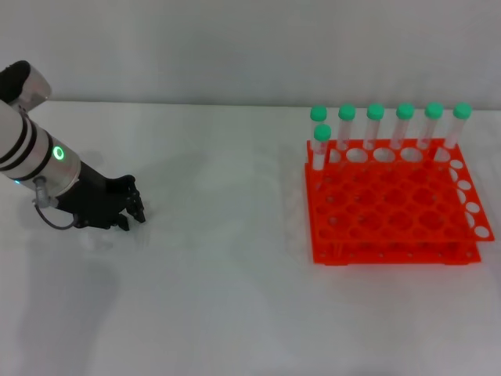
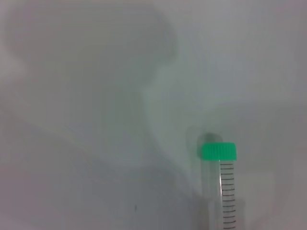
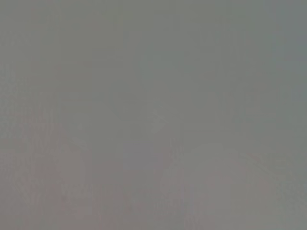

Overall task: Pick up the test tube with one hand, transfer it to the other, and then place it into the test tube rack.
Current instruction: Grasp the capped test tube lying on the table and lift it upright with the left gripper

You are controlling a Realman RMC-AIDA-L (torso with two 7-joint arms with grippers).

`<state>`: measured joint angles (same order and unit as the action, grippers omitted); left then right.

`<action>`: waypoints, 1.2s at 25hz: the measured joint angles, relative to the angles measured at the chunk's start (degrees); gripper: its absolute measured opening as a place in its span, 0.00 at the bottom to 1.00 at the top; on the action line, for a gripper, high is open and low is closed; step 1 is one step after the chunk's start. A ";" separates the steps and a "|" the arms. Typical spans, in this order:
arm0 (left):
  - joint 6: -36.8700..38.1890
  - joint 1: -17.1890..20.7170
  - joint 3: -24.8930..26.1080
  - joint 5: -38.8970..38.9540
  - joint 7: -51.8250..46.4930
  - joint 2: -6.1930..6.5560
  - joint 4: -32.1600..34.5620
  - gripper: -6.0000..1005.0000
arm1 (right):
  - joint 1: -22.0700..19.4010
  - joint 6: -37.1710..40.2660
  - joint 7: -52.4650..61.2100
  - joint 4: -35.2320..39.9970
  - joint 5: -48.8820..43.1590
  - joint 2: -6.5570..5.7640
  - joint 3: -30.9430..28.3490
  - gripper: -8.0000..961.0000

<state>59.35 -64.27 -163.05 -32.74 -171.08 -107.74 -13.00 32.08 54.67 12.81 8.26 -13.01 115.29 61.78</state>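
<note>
My left gripper [image 1: 131, 208], black on a silver-white arm with a glowing green ring, is low over the white table at the left. The head view does not show the test tube there; the gripper covers that spot. The left wrist view shows the test tube [image 2: 219, 191], clear with a green cap and printed scale marks, close over the table with its shadow beside the cap. The orange-red test tube rack [image 1: 391, 207] stands at the right. The right gripper is out of view, and the right wrist view shows only a plain grey surface.
Several green-capped tubes [image 1: 375, 129] stand upright in the rack's back row, and one more [image 1: 321, 149] stands in the second row at its left end. Bare white table [image 1: 227, 235] lies between the left gripper and the rack.
</note>
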 joint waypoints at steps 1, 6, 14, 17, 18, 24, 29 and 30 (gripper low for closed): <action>0.20 -0.01 0.01 -0.02 0.19 -0.01 0.01 0.21 | 0.00 0.00 0.00 0.00 0.00 0.00 0.00 0.89; 0.48 -0.08 0.01 0.25 2.35 0.05 0.01 0.21 | -0.01 0.00 0.02 0.00 0.00 0.02 0.00 0.89; -0.42 -0.66 0.01 6.55 8.75 0.21 -0.62 0.21 | -0.01 0.00 0.03 0.00 0.08 0.03 0.00 0.89; -1.54 -0.46 0.01 11.37 12.96 0.20 -1.22 0.21 | -0.01 0.00 0.03 0.00 0.09 0.01 0.00 0.89; -2.04 -0.31 0.01 13.12 14.49 0.11 -1.53 0.21 | -0.01 0.00 0.05 0.00 0.09 0.00 -0.02 0.89; -5.08 1.46 0.01 24.60 26.28 -1.05 -2.10 0.21 | -0.18 0.00 1.67 0.00 0.17 -0.18 -0.09 0.89; -5.60 4.11 0.01 39.74 43.08 -2.98 -2.23 0.21 | -0.74 0.00 3.50 0.00 0.19 -0.36 -0.08 0.89; -5.61 4.85 0.01 43.09 46.72 -3.33 -2.27 0.21 | -0.89 0.00 3.76 0.00 0.19 -0.37 -0.07 0.89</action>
<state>53.75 -59.43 -163.03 10.35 -124.36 -111.07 -15.27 31.20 54.67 16.57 8.26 -12.82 114.92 61.71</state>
